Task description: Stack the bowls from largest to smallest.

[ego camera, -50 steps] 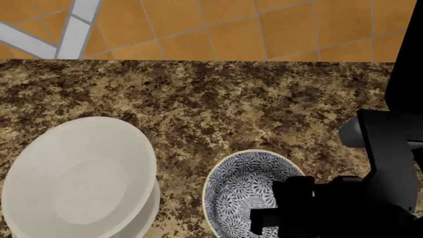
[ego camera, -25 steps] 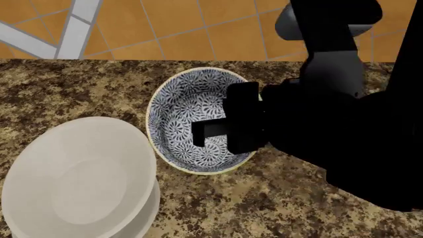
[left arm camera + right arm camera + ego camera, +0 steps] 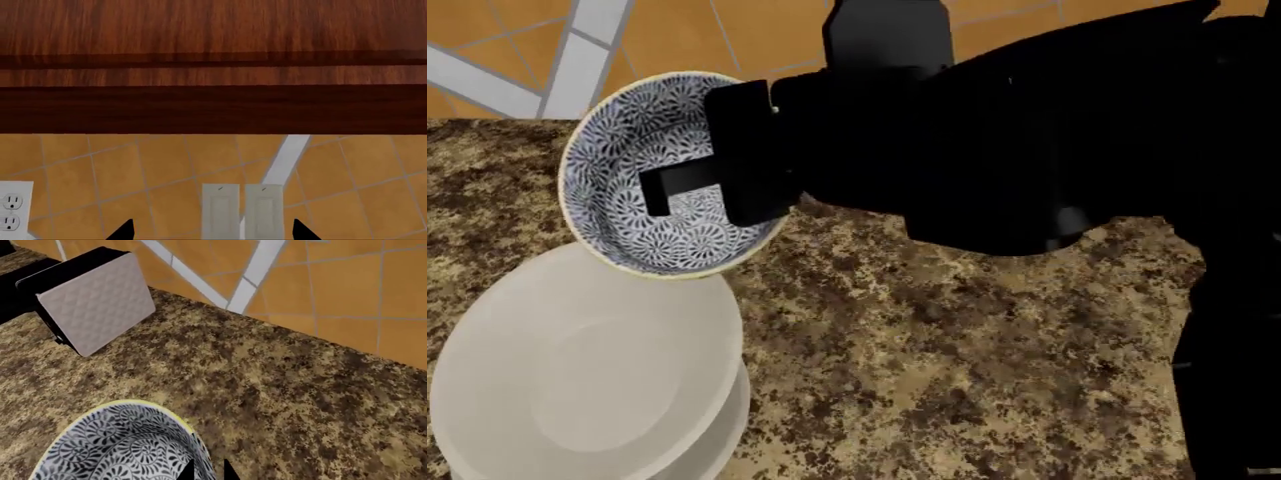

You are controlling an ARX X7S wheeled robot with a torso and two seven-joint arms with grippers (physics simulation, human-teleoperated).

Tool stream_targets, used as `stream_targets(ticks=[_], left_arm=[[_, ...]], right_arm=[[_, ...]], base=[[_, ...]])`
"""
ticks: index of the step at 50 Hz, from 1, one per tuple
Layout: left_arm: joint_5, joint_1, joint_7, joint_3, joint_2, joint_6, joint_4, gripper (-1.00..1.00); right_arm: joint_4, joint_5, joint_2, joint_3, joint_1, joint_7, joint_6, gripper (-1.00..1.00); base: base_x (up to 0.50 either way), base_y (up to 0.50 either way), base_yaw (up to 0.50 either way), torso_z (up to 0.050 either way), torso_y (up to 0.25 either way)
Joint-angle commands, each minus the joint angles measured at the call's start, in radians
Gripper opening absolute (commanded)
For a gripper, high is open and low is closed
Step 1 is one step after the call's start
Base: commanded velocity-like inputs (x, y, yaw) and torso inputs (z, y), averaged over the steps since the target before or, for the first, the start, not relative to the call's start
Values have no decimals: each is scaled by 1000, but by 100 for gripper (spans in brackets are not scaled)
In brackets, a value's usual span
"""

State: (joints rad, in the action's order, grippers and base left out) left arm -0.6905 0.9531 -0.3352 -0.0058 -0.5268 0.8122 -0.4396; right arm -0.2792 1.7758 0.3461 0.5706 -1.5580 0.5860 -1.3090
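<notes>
The floral bowl (image 3: 654, 175) hung in the right pincer (image 3: 701, 180), lifted above the speckled tabletop (image 3: 961, 340) and tilted, so that its patterned inside faced the head camera. One black finger of the pincer reached over the bowl's inside and the wide black body of the pincer sat against the rim at the side toward the arm. In the right wrist view the bowl's pale rim (image 3: 180, 422) passed between the two dark fingertips (image 3: 187, 471), which stood close together with only the thin wall between them; the pincer was clamped on that rim.

Below the pincer and a little toward the robot stood the two white bowls (image 3: 587, 370), one nested inside the other, resting on the tabletop. The lower edge of the floral bowl overlapped the far rim of the white stack in the head view; whether they touched could not be told.

The left pincer (image 3: 210, 231) showed only two dark tips, well apart, with nothing between them, facing the orange tiled wall (image 3: 133, 165) and a pair of light switches (image 3: 241, 210) under a wooden cabinet (image 3: 213, 65).
</notes>
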Motion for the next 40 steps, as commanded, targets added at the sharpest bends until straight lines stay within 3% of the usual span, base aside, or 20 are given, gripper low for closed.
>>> stream_targets(ticks=[1, 16, 40], left_arm=[[10, -2, 22, -35, 12, -8, 26, 100], [27, -9, 35, -22, 9, -34, 51, 100], [33, -43, 50, -36, -4, -69, 67, 100]], right_arm=[[-45, -163, -107, 29, -28, -201, 35, -100], [-123, -313, -203, 136, -31, -388, 118, -100], [-114, -377, -247, 233, 10, -446, 155, -100]], base=[[0, 0, 0, 0, 0], [0, 0, 0, 0, 0], [0, 0, 0, 0, 0]])
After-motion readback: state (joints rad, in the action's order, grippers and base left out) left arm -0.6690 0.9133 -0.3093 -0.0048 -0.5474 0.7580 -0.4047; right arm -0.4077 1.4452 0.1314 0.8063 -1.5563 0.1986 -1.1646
